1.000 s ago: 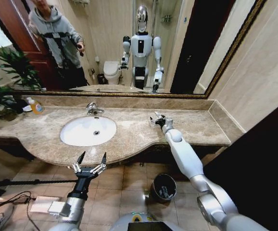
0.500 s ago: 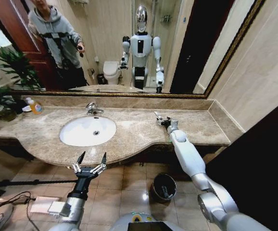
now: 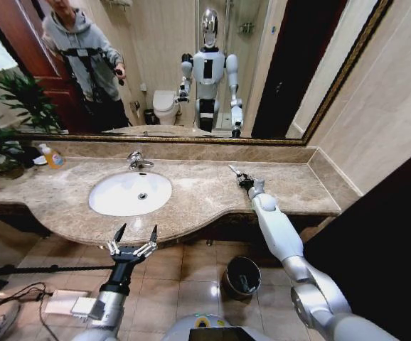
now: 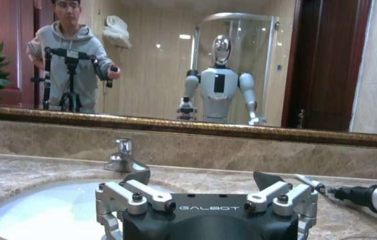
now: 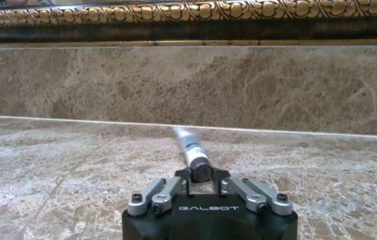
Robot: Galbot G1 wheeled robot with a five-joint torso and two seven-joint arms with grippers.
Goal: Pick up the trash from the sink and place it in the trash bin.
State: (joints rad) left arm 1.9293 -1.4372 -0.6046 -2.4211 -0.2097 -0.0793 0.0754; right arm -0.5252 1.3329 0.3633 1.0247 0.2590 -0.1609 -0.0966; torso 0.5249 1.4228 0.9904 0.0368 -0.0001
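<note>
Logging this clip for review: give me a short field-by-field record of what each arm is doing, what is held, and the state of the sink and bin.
right gripper: over the countertop to the right of the sink, jaws shut on a thin white tube
held item: white tube, pointing towards the back wall
left gripper: open, hanging in front of the counter edge below the sink
sink: white basin, no trash visible inside
trash bin: black, on the floor below the counter, some items inside

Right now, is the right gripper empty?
No, in the right wrist view the right gripper is shut on a slim whitish tube that sticks out forward over the countertop.
</note>
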